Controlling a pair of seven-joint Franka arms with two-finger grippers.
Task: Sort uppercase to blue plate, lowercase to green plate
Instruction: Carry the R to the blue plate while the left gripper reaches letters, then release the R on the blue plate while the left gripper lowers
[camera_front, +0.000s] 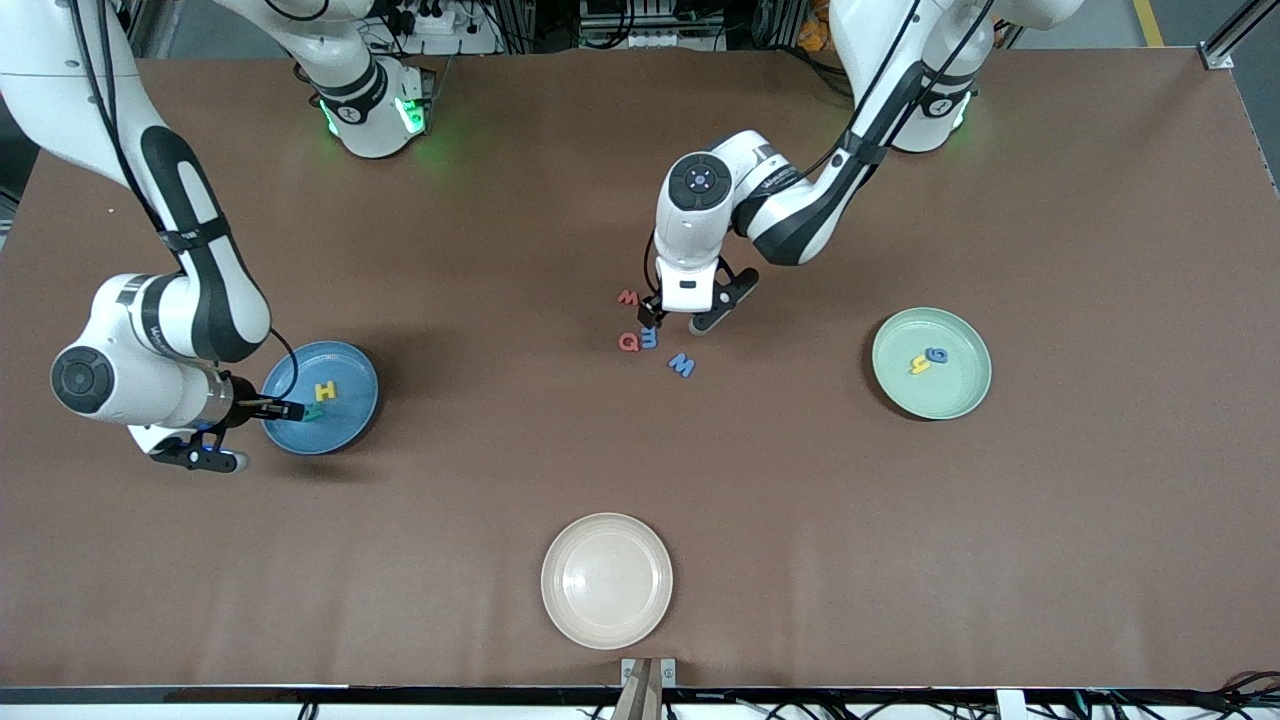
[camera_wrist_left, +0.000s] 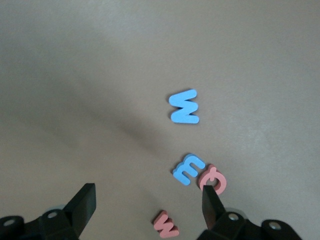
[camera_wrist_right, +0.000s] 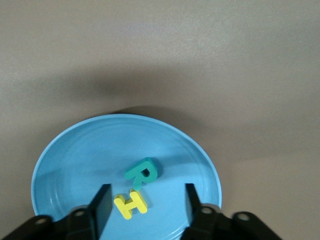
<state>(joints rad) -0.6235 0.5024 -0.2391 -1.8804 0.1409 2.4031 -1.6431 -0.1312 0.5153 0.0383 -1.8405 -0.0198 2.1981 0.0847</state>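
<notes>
Blue plate (camera_front: 345, 432), right arm's end: holds H (camera_front: 326, 390) and R (camera_wrist_right: 142, 172); right gripper (camera_wrist_right: 145, 202) over it, fingers apart, empty. Left gripper (camera_wrist_left: 147, 202) open over the middle cluster: w (camera_wrist_left: 166, 223), m (camera_wrist_left: 188, 168), Q (camera_wrist_left: 215, 179). Risk: m touches Q, so one pinch may drag both.

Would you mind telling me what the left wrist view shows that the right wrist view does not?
Only the left wrist view: the open left gripper above four loose letters on the table, namely the blue W, blue m, red Q and small red w. Only the right wrist view: the open right gripper over the blue plate, which holds the teal R and yellow H. Both show brown table.
</notes>
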